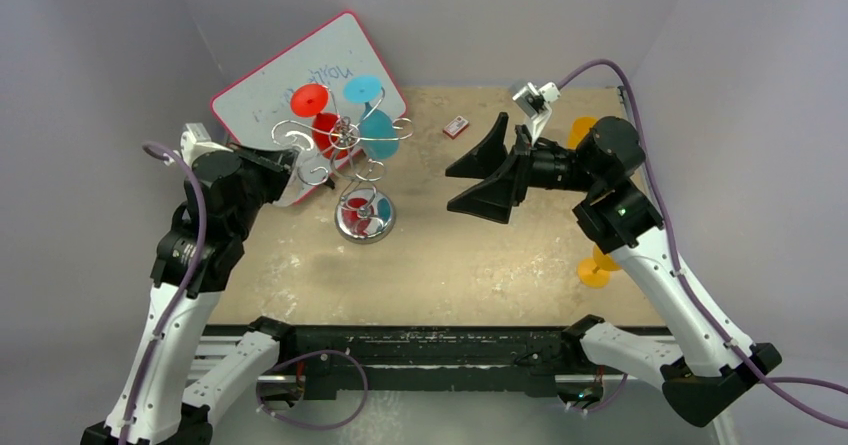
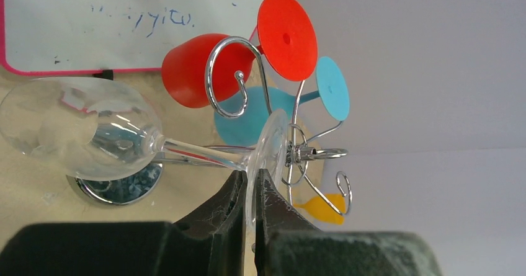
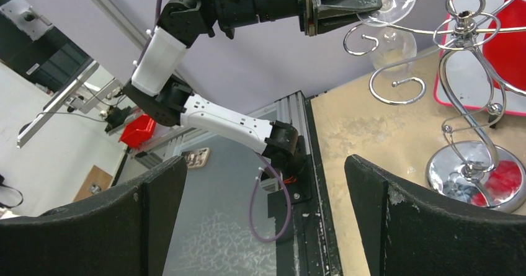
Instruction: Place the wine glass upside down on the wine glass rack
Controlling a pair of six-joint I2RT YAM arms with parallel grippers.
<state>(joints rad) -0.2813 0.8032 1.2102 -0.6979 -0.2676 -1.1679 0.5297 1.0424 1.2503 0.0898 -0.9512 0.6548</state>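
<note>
My left gripper is shut on the foot of a clear wine glass. The glass hangs upside down at the left side of the wine glass rack, its foot out by the curled ends of the rack's left arms. In the right wrist view the glass hangs below the left gripper, beside a scroll arm of the rack. A red glass and a blue glass hang on the rack. My right gripper is wide open and empty to the right of the rack; the right wrist view shows its jaws apart.
A pink-framed whiteboard leans behind the rack. The rack's round shiny base stands mid-table. A small red box lies at the back. An orange glass sits at the right edge and another behind the right arm.
</note>
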